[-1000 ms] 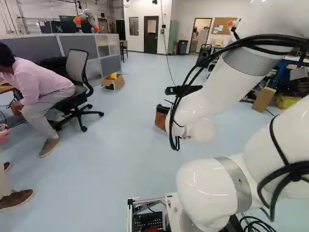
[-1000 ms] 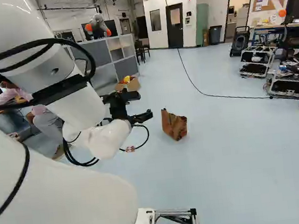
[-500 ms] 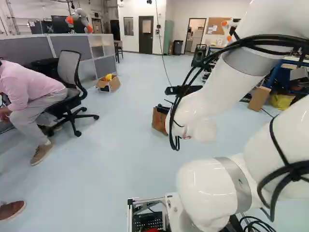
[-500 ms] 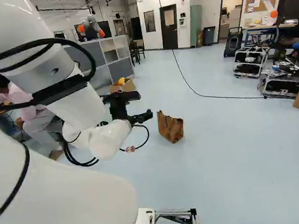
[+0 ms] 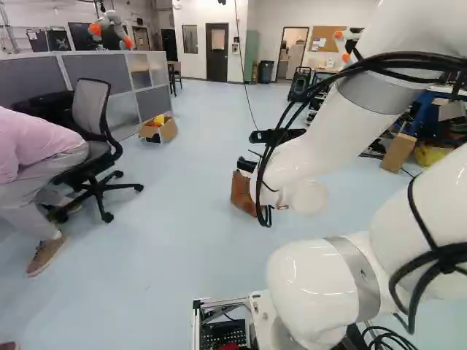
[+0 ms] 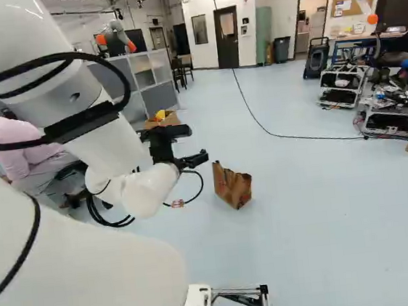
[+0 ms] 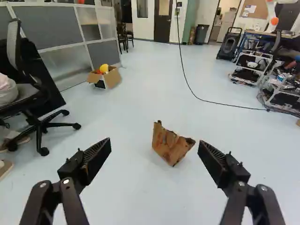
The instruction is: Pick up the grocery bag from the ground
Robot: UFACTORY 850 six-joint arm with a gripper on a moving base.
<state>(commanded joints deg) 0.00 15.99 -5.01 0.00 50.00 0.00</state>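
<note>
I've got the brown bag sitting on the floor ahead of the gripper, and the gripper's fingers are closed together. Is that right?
Not quite: the wrist view shows the gripper open, its fingers standing wide apart. The brown bag is on the floor ahead of it, as you say.

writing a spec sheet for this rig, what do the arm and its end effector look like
The arm is glossy white, with thick, rounded segments and grey bands at joints. Black cables loop loosely along its outside, and a black strap wraps one segment. The end effector is black, with two blocky, ridged fingers on slim linkages with silvery screws.
</note>
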